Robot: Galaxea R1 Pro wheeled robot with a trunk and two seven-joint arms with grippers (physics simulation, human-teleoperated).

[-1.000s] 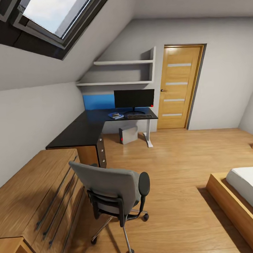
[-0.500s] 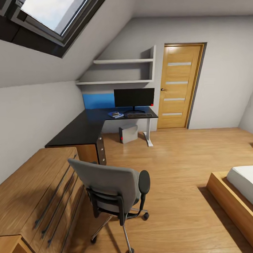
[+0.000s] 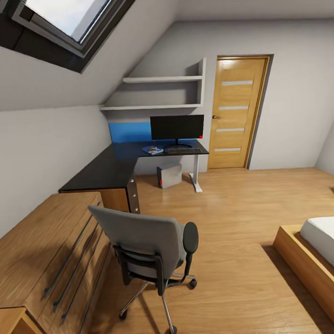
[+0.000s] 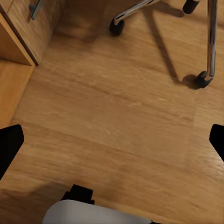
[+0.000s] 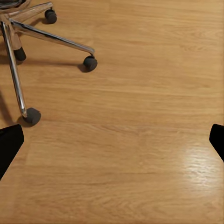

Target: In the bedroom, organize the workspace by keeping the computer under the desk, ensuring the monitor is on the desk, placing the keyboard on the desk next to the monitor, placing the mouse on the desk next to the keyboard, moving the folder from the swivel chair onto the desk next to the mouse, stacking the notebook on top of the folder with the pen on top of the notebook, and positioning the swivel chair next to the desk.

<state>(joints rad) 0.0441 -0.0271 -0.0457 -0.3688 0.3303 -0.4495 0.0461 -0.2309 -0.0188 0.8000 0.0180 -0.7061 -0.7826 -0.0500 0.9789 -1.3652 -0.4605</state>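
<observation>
- Head view takes in the bedroom [image 3: 264,192] from its near end: sloped wall and skylight on the left, an oak door [image 3: 237,111] in the far wall, a wide stretch of bare wood floor between the robot and the far corner — the easiest lane for driving or for rolling anything.
- The desk [image 3: 109,170] runs along the left wall and turns across the far wall; its long black arm is bare, so there is room to work there.
- A light wood cabinet [image 3: 40,253] sits just in front of the desk's near end and narrows the left side; a bed frame [image 3: 305,263] closes the right edge.
- The swivel chair [image 3: 148,244] stands just beside the cabinet, back turned to the camera, well apart from the desk's working corner; I judge it is the piece left to place. Its seat is hidden by the backrest.
- The monitor [image 3: 177,127] stands upright on the far arm, and the computer [image 3: 169,175] sits on the floor under it — both seem placed already.
- The keyboard [image 3: 184,150] lies in front of the monitor; the mouse is too small to tell.
- The folder [image 3: 152,149] lies flat on the desk beside the keyboard, with something pale on it; notebook and pen cannot be told apart.
- Left gripper [image 4: 112,140] and right gripper [image 5: 112,140] both hang over the floor near the chair's castors, fingers spread wide with nothing between them.
</observation>
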